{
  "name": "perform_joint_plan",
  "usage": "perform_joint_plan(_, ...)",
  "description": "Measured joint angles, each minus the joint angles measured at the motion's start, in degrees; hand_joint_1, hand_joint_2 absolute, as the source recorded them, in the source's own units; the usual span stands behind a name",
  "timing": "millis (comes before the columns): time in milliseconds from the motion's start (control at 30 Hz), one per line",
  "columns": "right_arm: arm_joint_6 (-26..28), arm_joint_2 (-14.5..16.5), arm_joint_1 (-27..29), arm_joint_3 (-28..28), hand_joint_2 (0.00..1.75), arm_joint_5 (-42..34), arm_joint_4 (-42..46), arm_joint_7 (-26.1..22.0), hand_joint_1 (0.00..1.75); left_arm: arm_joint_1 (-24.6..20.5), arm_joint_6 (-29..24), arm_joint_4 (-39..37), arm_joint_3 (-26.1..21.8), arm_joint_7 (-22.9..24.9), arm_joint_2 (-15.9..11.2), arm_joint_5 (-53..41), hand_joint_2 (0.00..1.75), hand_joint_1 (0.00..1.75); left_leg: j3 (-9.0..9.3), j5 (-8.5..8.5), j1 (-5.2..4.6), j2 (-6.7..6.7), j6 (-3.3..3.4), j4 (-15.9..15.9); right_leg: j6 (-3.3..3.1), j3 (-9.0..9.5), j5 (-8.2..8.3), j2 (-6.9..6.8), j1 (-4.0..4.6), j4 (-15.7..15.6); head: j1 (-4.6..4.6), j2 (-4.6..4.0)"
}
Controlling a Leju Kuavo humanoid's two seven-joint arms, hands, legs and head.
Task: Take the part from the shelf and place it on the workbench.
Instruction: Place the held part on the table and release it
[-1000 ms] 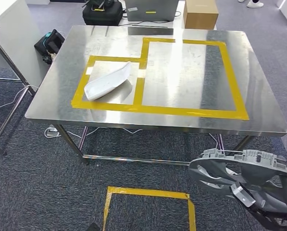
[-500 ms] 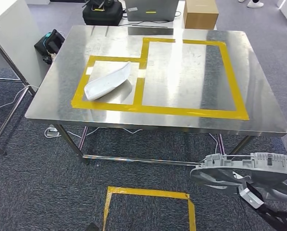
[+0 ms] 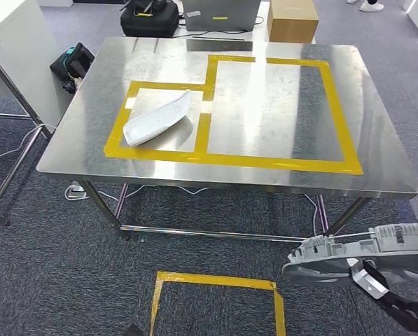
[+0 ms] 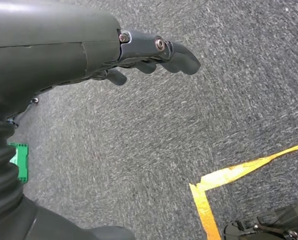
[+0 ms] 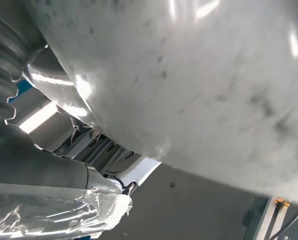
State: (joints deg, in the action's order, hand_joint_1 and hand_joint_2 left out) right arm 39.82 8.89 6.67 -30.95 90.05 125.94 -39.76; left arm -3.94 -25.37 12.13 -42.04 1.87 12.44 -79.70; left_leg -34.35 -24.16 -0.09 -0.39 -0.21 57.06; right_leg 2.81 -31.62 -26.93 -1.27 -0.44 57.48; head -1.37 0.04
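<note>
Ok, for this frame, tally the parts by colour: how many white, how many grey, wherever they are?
White part, lying on the workbench inside the smaller yellow tape outline: 1
Grey part, held low in front of the workbench by the right hand: 1
Total: 2

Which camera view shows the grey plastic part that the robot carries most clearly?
The head view: the grey plastic part shows its ribbed rim and long outline, low at the right, short of the workbench. The right wrist view shows a close, curved grey surface, outline cut off. The left wrist view shows carpet.
</note>
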Motion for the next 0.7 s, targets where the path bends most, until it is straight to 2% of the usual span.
perform_joint_plan(700, 0.0, -0.7, 0.9, 0.1, 1.75, 0.0, -0.6, 0.0, 1.75, 0.0, -0.7, 0.0, -1.0, 0.1, 0.2, 1.1, 1.75, 0.0, -0.01, 0.0, 0.0, 0.0, 0.01, 0.0, 0.04, 0.0, 0.02, 0.0, 0.0, 0.0, -0.01, 0.0)
